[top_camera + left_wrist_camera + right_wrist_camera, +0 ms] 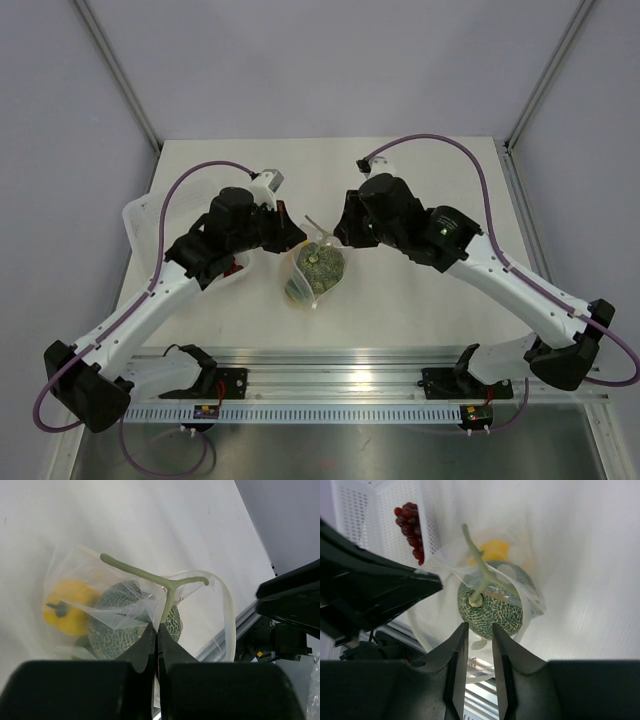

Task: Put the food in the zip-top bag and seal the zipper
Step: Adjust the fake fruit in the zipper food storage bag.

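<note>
Left gripper [156,634]: fingers clenched on a fold of film at the mouth of the bag [70,570], right beside the stem [135,571] of the melon [492,612]. Right gripper [479,636]: fingers narrowly apart, close below the melon in its own view; whether any film sits between them cannot be told. Both fruits lie inside the bag, the yellow fruit [67,609] deeper in behind the melon. Seen from overhead, the bag rests mid-table with the left gripper at its 11 o'clock and the right at its 1 o'clock. The zipper strip [227,605] stands open in a wide loop. Risks, as judged:

- The stem appears to poke out across the seal line, so pressing the strip shut over it would leave a gap.
- The left pinch holds thin film only, so a pull could slip off or tip the melon toward the mouth.
- The wrists crowd together over the bag and could foul each other.

Room: a tray [365,510] holding grapes [412,522] sits at the bag's 9 o'clock, partly under the left arm. The rail [350,375] lies near at 6 o'clock. Open table [420,300] shows toward 12 and 3 o'clock.
</note>
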You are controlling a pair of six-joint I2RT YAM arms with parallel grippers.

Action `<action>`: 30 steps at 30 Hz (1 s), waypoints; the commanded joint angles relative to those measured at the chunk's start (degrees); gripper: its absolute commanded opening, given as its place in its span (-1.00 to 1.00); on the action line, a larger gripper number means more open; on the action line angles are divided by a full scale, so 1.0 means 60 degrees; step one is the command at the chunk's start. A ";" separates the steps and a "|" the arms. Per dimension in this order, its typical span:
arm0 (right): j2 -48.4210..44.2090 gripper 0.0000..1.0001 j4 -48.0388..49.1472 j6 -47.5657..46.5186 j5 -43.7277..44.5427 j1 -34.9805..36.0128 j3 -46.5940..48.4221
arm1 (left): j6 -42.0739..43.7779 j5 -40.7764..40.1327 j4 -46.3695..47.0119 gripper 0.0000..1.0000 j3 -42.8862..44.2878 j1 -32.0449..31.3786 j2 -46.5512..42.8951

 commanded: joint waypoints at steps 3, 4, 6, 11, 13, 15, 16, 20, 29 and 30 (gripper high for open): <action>0.0285 -0.32 -0.0514 -0.1935 0.0117 0.0333 0.1331 | -0.0107 0.0607 0.0552 -1.00 0.0446 0.0052 -0.0265; 0.0634 -0.31 -0.0616 -0.2143 0.0028 0.0333 0.1652 | -0.0092 0.0679 0.0538 -1.00 0.0446 0.0052 -0.0236; 0.1002 -0.31 -0.0631 -0.2639 -0.0221 0.0333 0.1874 | -0.0063 0.0738 0.0494 -1.00 0.0461 0.0052 -0.0221; 0.2086 -0.30 -0.1127 -0.3461 -0.0587 0.0333 0.2708 | -0.0033 0.0929 0.0493 -1.00 0.0329 0.0052 -0.0221; 0.2307 -0.29 -0.1464 -0.3551 -0.0646 0.0333 0.2972 | -0.0048 0.1031 0.0552 -1.00 0.0271 0.0038 -0.0250; 0.2454 -0.29 -0.1554 -0.3508 -0.0690 0.0333 0.2974 | -0.0063 0.1032 0.0581 -1.00 0.0256 0.0052 -0.0265; 0.2469 -0.29 -0.1540 -0.3478 -0.0705 0.0333 0.2858 | -0.0063 0.1032 0.0581 -1.00 0.0241 0.0052 -0.0250; 0.2425 -0.31 -0.1481 -0.3083 -0.0516 0.0333 0.2535 | -0.0077 0.1003 0.0567 -1.00 0.0197 0.0067 -0.0280; 0.0844 -0.40 0.0012 0.0210 0.0336 0.0450 0.0602 | -0.0180 0.0680 0.0508 -1.00 0.0139 0.0052 -0.0294; 0.0770 -0.39 0.0202 0.0417 0.0379 0.0523 0.0485 | -0.0165 0.0651 0.0508 -1.00 0.0139 0.0067 -0.0280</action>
